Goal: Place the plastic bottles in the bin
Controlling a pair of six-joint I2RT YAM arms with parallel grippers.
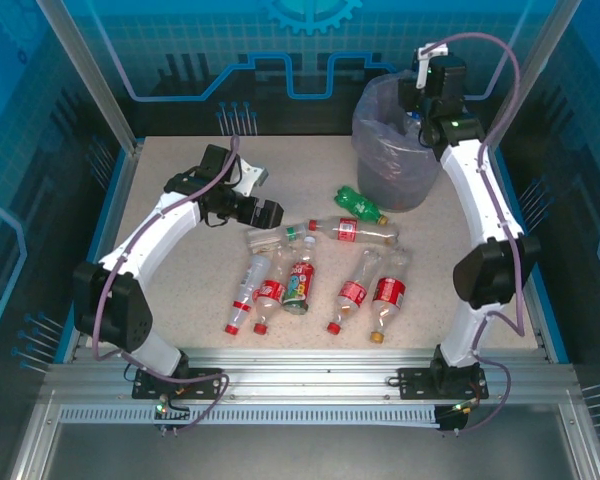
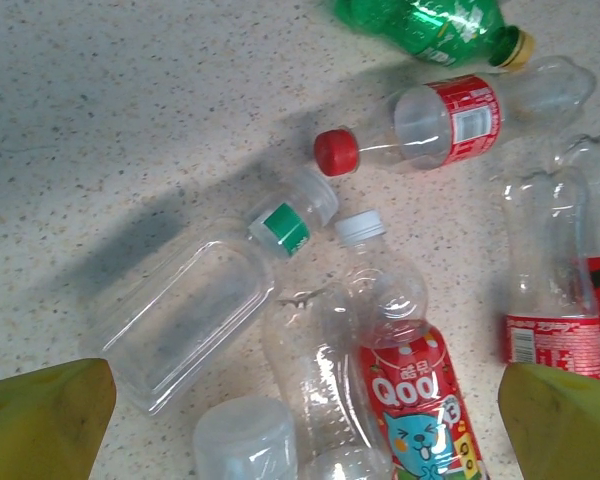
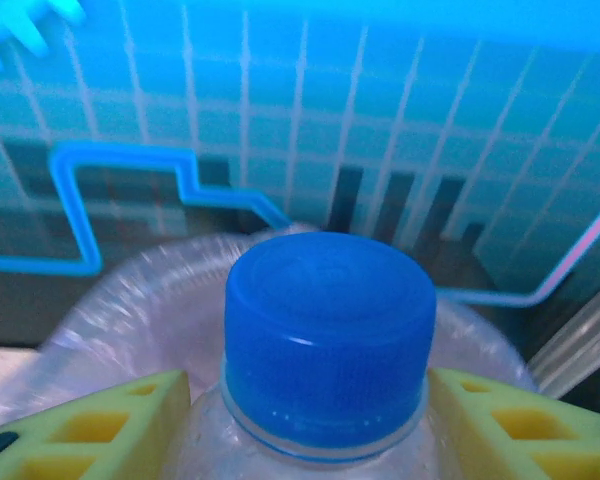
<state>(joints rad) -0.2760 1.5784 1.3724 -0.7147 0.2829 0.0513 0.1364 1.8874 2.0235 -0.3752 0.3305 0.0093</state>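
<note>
Blue-capped bottle [image 3: 330, 330] between fingers [image 3: 90, 430] of right end effector [image 3: 305, 425], above bin [image 1: 385, 175].

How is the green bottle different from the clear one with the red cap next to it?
The green bottle is green all over; the red-capped bottle is clear with a red label. The green bottle's cap is yellowish; the red-capped bottle's is red. In the left wrist view, the green bottle's cap points right, the red-capped bottle's left. Both lie on their sides on the table.
</note>
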